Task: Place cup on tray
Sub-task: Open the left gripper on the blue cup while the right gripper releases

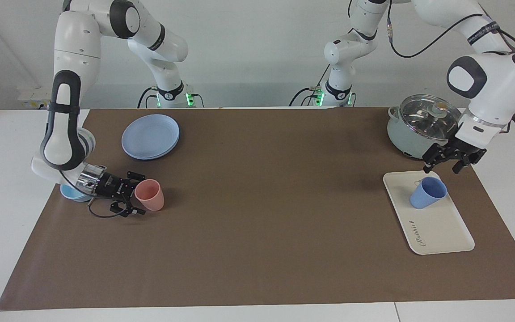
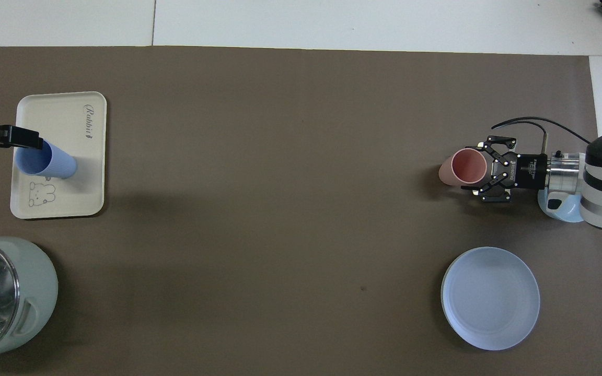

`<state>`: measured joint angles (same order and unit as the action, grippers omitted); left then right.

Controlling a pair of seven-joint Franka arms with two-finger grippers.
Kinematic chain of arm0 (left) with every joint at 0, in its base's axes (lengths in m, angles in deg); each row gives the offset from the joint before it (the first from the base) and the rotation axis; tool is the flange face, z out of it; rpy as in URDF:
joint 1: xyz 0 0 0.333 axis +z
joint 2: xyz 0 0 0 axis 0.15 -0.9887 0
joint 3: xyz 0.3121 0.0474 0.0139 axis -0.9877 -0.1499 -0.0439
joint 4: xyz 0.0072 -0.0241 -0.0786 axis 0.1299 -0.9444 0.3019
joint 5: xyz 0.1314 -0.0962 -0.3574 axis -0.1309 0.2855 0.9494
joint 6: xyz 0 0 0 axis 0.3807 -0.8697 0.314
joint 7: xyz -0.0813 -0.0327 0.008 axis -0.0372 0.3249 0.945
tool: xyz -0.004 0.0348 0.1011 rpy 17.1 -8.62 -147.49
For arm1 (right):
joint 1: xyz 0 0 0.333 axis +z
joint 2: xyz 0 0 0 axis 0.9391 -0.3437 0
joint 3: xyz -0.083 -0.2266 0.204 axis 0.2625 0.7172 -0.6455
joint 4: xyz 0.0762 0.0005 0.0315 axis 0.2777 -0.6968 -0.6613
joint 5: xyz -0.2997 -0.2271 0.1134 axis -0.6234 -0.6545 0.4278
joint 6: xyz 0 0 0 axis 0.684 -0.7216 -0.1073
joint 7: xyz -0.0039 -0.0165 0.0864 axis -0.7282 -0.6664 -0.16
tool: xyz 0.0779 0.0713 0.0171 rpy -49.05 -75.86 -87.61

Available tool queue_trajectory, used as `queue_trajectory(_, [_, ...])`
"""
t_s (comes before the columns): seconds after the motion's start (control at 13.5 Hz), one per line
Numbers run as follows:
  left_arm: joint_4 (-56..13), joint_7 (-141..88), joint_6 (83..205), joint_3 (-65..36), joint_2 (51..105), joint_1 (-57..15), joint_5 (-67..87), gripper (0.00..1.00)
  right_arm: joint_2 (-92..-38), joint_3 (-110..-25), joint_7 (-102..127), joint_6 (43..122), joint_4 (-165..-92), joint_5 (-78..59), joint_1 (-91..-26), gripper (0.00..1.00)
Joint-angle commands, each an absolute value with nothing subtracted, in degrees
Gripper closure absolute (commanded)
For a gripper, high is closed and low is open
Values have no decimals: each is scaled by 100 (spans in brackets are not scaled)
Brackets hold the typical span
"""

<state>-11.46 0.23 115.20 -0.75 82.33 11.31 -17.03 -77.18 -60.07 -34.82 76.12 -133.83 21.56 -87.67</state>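
The periwinkle-blue cup (image 1: 427,192) stands upright on the cream tray (image 1: 441,228), at the tray's end nearer the robots; it also shows in the overhead view (image 2: 45,162) on the tray (image 2: 66,193). My left gripper (image 1: 446,164) is open and empty, raised above the cup and apart from it; in the overhead view it (image 2: 16,138) lies over the tray's edge. My right gripper (image 1: 128,197) is open, low over the table at the right arm's end, right beside a pink tumbler (image 1: 150,194).
A round blue plate (image 1: 150,136) lies near the right arm's base. A light-blue bowl (image 1: 72,193) sits under the right wrist. A lidded grey-green pot (image 1: 420,127) stands beside the tray, nearer the robots.
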Motion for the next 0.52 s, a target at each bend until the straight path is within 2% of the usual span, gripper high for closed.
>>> queue_trajectory(0.0, [-1399, 63, 10869, -142, 8721, 852, -1919, 0, -7161, -6059, -3301, 7932, -13552, 1276, -8809, 1])
queue_trajectory(0.22, [-1514, -25, 10542, -142, 8977, 587, -1910, 0, -6520, -6094, -2914, 7977, -13526, -491, -8669, 1])
queue_trajectory(0.44, [-1558, -42, 10446, -142, 9038, 596, -1892, 0, -5983, -6095, -2371, 7863, -13526, -1355, -8397, 1])
